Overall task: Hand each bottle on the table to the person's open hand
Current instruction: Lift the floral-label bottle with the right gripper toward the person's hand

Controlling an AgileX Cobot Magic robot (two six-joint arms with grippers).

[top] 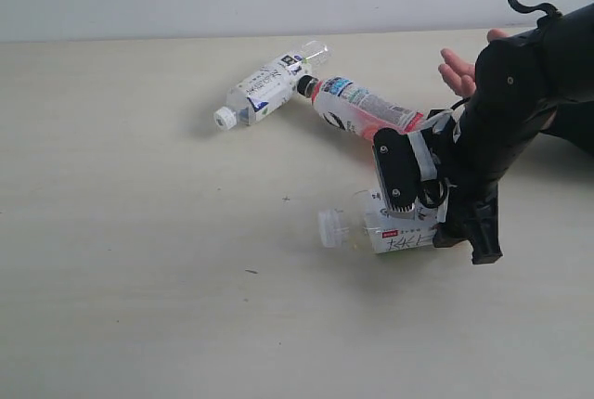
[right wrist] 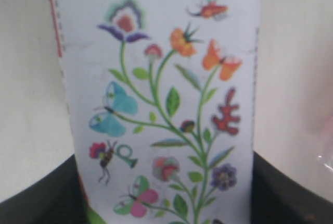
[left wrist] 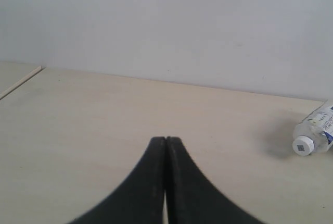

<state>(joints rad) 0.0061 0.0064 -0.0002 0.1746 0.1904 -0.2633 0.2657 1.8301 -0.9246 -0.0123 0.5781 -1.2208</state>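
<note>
Now I count three bottles, one open hand (top: pixel 458 71): right gripper (top: pixel 406 212) clamps flower-label bottle (top: pixel 401 238); navy-label bottle (top: pixel 264 91) and pink bottle (top: pixel 362 109) lie beyond it; left gripper (left wrist: pixel 166 141) closed.

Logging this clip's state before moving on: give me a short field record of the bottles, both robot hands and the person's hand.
bottles in view: three, all lying on the table
navy-label bottle: far side, white cap, not held
pink bottle: black cap next to the navy-label bottle, not held
flower-label bottle: white cap, between the right hand's fingers
right hand: closed on the flower-label bottle, which is not yet lifted
left hand: shut, empty
person's open hand: far right, partly hidden behind the right arm
</note>
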